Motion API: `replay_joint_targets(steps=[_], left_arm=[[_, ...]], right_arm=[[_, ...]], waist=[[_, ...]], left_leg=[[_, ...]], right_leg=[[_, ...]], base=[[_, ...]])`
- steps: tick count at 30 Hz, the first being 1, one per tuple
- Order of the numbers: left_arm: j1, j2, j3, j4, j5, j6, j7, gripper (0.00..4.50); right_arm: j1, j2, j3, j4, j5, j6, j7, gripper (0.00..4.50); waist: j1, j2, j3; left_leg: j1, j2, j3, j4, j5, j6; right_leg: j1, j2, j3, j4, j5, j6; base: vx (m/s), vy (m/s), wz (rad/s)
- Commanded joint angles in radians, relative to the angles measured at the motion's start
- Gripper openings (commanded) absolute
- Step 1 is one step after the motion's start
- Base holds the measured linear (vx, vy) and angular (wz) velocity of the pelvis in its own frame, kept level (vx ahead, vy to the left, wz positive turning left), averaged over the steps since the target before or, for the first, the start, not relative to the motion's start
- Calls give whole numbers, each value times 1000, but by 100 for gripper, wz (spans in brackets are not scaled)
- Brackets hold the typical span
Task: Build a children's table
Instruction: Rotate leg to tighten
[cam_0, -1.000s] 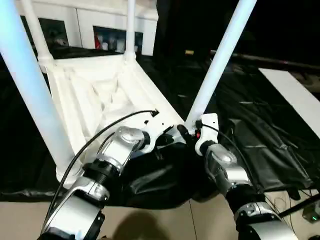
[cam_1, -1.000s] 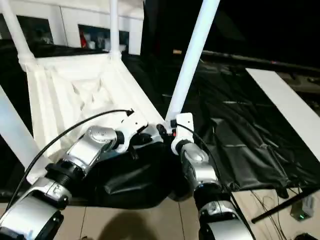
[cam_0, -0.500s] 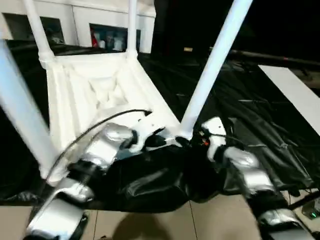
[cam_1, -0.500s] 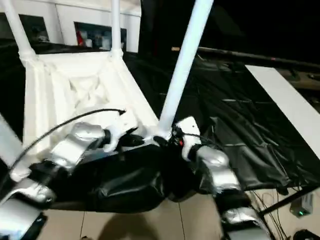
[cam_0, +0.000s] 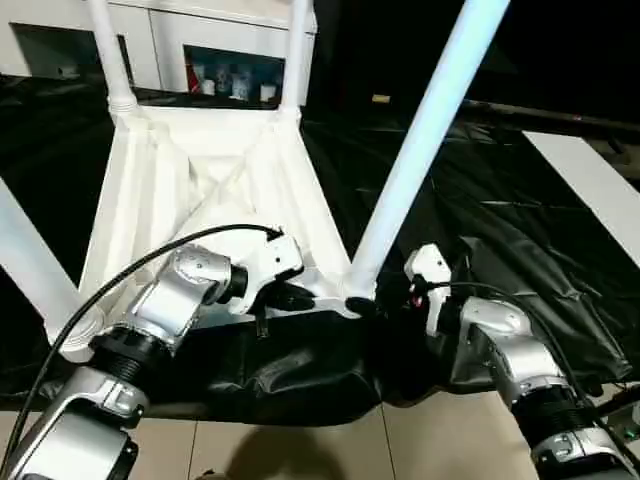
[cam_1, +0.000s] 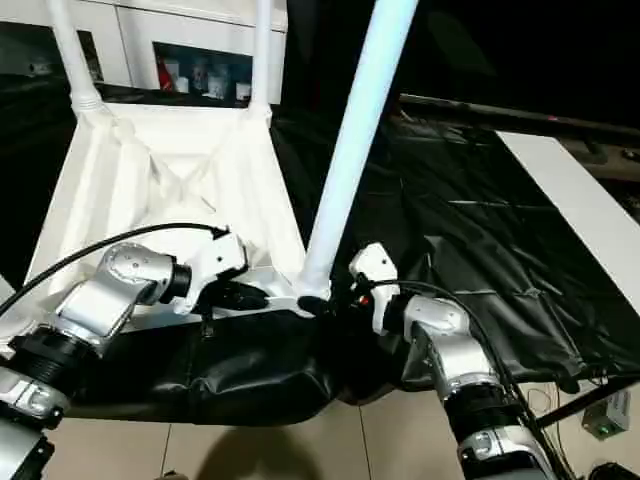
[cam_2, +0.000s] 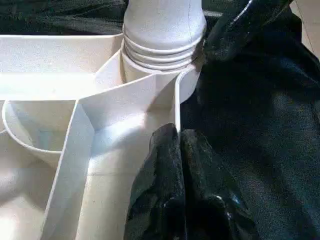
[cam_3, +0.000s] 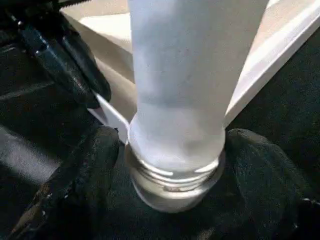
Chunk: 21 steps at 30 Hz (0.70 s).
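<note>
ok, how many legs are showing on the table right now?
4. Two stand at the far corners, one at the near right corner between the right claw's fingers, one at the near left corner, mostly cut off.

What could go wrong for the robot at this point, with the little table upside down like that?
1. The near leg leans, so it may not be fully seated and could work loose.
2. The right gripper straddles the leg's base with its fingers apart; a turn could slip.
3. The left gripper pinches only a thin rim of the table top, which lies at the work table's edge and might slide off.
</note>
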Motion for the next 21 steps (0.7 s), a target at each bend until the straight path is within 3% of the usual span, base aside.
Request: replay_joint_targets(steps=[1, 2, 5, 8, 21], left_arm=[[20, 0, -38, -6, 18, 20, -20, 0], [20, 1, -38, -8, 17, 21, -21, 0], [18, -1, -35, -7, 14, 22, -16, 0], [22, 1, -35, -10, 14, 22, -17, 0], [33, -18, -31, -16, 18, 39, 16, 0]], right_arm=[[6, -12, 4, -15, -11, 10, 3, 361], [5, -10, 4, -15, -9, 9, 0, 336], [1, -6, -1, -14, 1, 12, 3, 328], [1, -4, -5, -13, 0, 7, 8, 286], [4, 20, -3, -1, 0, 8, -7, 271]], waist=[[-1, 16, -51], [0, 16, -52], [0, 15, -53], [-1, 12, -53], [0, 11, -54]], left_leg=[[14, 30, -1, -62, -193, 2], [14, 30, -1, -61, -183, 3], [15, 29, 0, -59, -166, 8], [14, 29, 1, -59, -164, 11], [13, 28, 1, -56, -142, 20]], right_leg=[[39, -63, 45, -64, -109, -201], [39, -62, 45, -62, -97, -203], [40, -61, 45, -59, -73, -209], [41, -61, 44, -59, -70, -209], [42, -61, 44, -56, -58, -210]], base=[[0, 0, 0], [0, 0, 0], [0, 0, 0], [0, 0, 0], [0, 0, 0]])
